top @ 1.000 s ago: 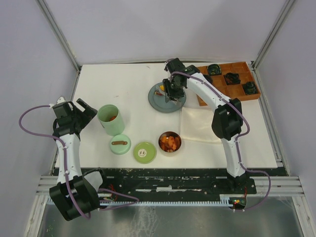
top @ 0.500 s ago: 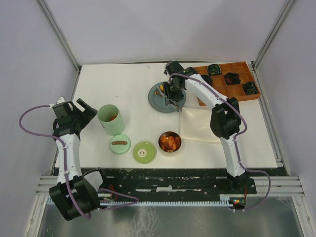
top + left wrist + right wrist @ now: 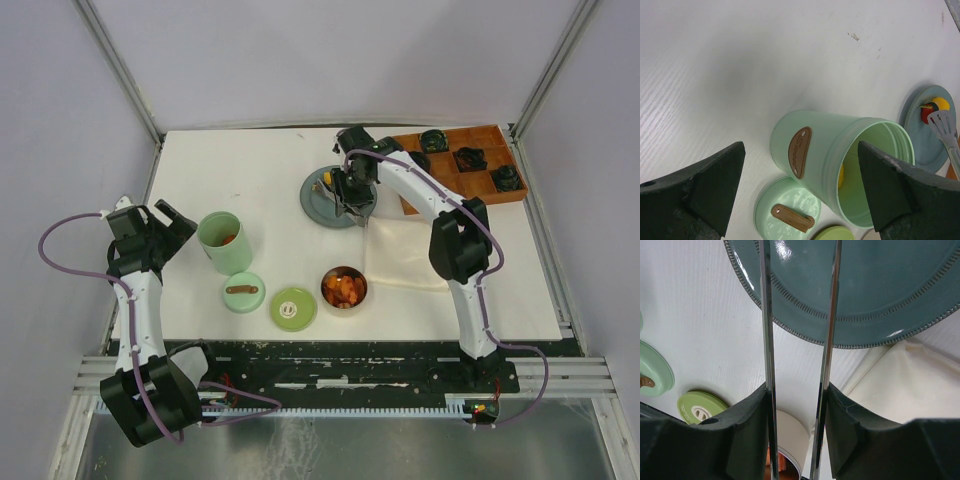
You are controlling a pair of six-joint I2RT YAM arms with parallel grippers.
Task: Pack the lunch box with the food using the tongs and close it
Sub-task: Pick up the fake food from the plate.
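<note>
My right gripper (image 3: pixel 352 190) is part open around the silver tongs (image 3: pixel 767 340); both thin arms run between its fingers (image 3: pixel 747 425) and out over the grey-blue plate (image 3: pixel 865 290). The tongs' flat tip (image 3: pixel 942 122) hovers beside the red and yellow food (image 3: pixel 934 106) on that plate. The mint-green canister (image 3: pixel 224 240) stands open with a yellow piece inside. Its flat lid (image 3: pixel 244 292) with the brown handle lies beside it. My left gripper (image 3: pixel 150 225) is open and empty, left of the canister. The cream bowl (image 3: pixel 344 287) holds orange pieces, and its lime-green lid (image 3: pixel 293 309) lies next to it.
A folded cream cloth (image 3: pixel 405 250) lies right of the plate, under my right arm. A compartmented wooden tray (image 3: pixel 465 165) with dark objects sits at the back right corner. Frame posts stand at the table's back corners.
My right gripper has shifted slightly nearer over the plate with the tongs. The left arm has not moved.
</note>
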